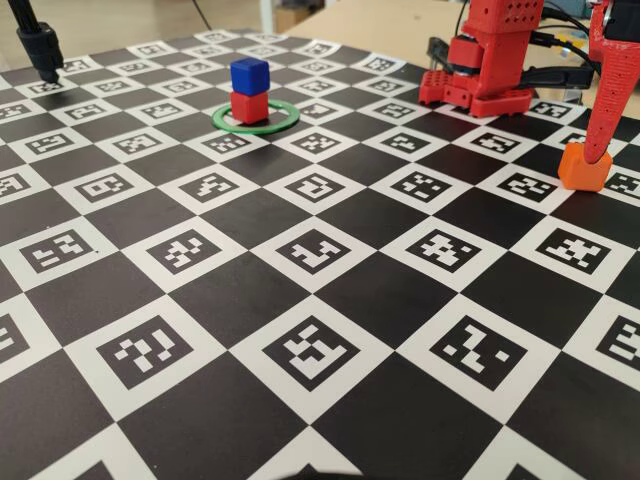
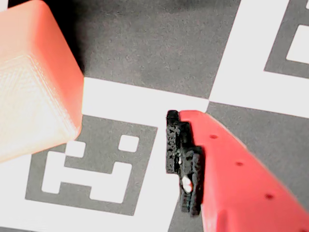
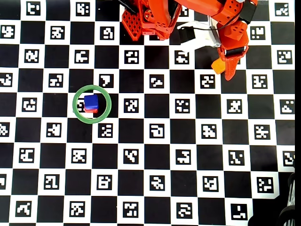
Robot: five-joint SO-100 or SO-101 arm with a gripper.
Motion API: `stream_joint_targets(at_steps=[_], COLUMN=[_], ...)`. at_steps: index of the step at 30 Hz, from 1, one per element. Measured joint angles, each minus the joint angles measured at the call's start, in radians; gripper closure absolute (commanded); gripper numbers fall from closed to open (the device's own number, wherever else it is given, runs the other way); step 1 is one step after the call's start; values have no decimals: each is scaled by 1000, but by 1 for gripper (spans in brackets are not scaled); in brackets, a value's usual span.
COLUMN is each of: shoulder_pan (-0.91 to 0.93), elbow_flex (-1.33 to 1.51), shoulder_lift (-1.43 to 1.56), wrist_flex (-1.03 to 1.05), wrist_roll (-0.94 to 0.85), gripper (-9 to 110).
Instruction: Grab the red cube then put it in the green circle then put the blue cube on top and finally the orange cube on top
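The red cube (image 1: 249, 106) stands inside the green circle (image 1: 258, 130) at the back left of the fixed view, and the blue cube (image 1: 249, 74) sits squarely on top of it. From overhead the blue cube (image 3: 91, 101) covers nearly all of the red one within the ring (image 3: 92, 87). The orange cube (image 1: 584, 167) rests on the board at the right edge. My gripper (image 1: 592, 150) has come down at it, one red finger just beside its right side. In the wrist view the orange cube (image 2: 34, 77) lies upper left, apart from the black-padded finger (image 2: 181, 159); the gripper (image 2: 111, 145) is open and holds nothing.
The arm's red base (image 3: 150, 19) stands at the back edge of the checkered marker board (image 1: 300, 330). A black stand (image 1: 40, 45) rises at the back left corner. Cables (image 3: 288, 214) lie at the lower right in the overhead view.
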Motion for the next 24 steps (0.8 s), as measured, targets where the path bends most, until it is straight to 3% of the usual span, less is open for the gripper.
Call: stream_joint_targets(at_steps=[24], shoulder_pan=[58], elbow_flex=[8], shoulder_lift=[-46], wrist_flex=[-95], wrist_roll=[-31], gripper=[54])
